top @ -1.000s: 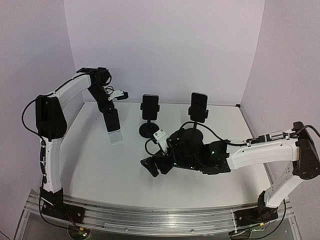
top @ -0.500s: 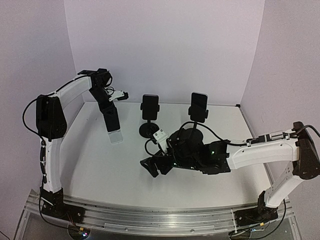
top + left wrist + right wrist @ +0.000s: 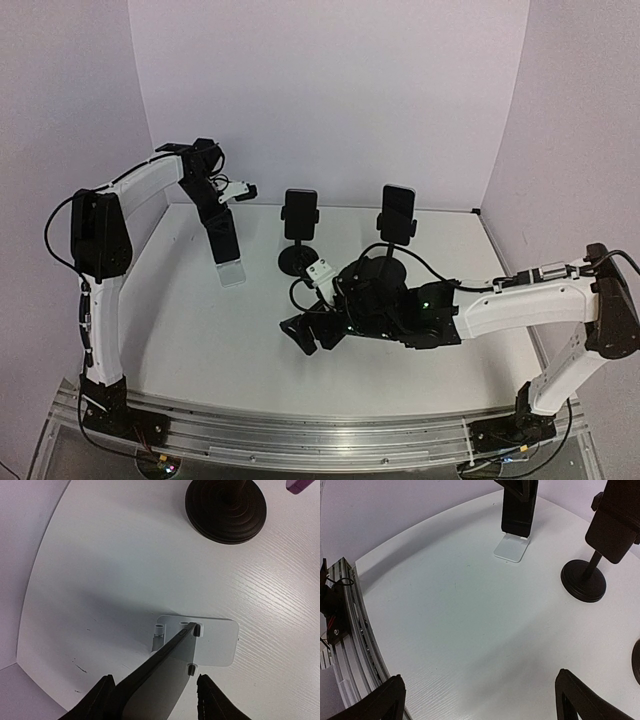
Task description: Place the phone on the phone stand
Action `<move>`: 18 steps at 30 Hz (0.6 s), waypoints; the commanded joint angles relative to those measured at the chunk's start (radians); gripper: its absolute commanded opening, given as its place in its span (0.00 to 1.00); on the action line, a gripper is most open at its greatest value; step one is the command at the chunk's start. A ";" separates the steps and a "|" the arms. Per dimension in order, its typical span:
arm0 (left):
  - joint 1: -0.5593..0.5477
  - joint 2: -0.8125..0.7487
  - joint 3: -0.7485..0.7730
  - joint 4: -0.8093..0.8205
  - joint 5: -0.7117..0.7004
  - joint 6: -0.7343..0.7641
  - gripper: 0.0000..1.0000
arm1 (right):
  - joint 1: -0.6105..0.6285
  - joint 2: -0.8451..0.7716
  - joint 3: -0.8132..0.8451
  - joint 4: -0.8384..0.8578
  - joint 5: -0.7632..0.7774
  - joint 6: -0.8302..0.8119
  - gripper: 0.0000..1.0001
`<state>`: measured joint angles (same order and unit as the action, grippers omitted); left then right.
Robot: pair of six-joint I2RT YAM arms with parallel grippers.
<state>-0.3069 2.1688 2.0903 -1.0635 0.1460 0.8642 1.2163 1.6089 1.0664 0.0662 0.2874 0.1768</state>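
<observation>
As the left wrist view shows, the phone (image 3: 165,662), a thin, dark, glossy slab, is leaned at a tilt on the phone stand (image 3: 220,640), a flat white plate with rounded corners. Its lower edge is lodged against two small dark-tipped lips (image 3: 197,629). The left gripper (image 3: 154,692) is set astride the phone's long edges; whether its black fingers (image 3: 105,695) press the slab or stand just off it cannot be told. The right gripper (image 3: 480,697) is held well above the white wood-grained table (image 3: 100,555), jaws spread wide. A black pedestal stand (image 3: 226,510) with a round ribbed base is seen nearby.
</observation>
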 commanded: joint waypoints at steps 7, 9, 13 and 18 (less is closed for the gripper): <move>0.000 -0.174 -0.003 0.101 0.090 -0.047 0.82 | 0.004 0.006 0.040 0.021 -0.004 0.011 0.98; 0.000 -0.233 -0.056 0.158 0.140 -0.070 0.98 | 0.002 0.014 0.047 0.019 0.000 0.012 0.98; 0.000 -0.380 -0.213 0.309 0.241 -0.132 0.99 | -0.007 0.029 0.056 0.011 0.019 0.042 0.98; 0.000 -0.539 -0.349 0.424 0.315 -0.275 1.00 | -0.069 0.015 0.028 -0.003 0.064 0.152 0.98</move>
<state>-0.3065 1.7585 1.8217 -0.7993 0.3625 0.7375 1.2018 1.6294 1.0817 0.0606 0.2990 0.2255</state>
